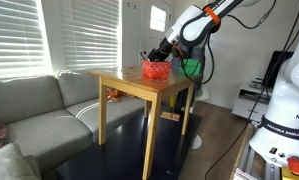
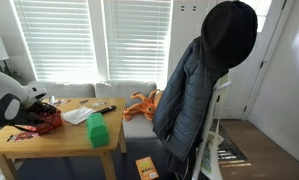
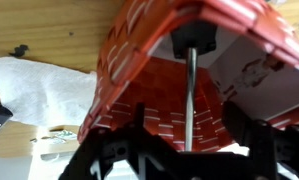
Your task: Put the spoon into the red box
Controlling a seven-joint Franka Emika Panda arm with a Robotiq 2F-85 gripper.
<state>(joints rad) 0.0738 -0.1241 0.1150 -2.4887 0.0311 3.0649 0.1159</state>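
In the wrist view the red box (image 3: 139, 60), a low basket with mesh-looking sides, fills the frame. The spoon (image 3: 192, 95) lies inside it, its thin metal handle running straight from the dark bowl end toward my gripper (image 3: 189, 145). The two black fingers stand wide apart on either side of the handle, not pressing it. In both exterior views the gripper (image 1: 155, 55) (image 2: 31, 108) hangs just over the red box (image 1: 156, 71) (image 2: 44, 120) on the wooden table (image 1: 129, 84). The spoon is too small to make out there.
A solid green box (image 2: 98, 132) and a white cloth (image 2: 77, 116) lie on the table next to the red box; white paper (image 3: 39, 95) shows beside it. A grey sofa (image 1: 34, 110) stands by the table. A coat on a rack (image 2: 204, 85) blocks part of one view.
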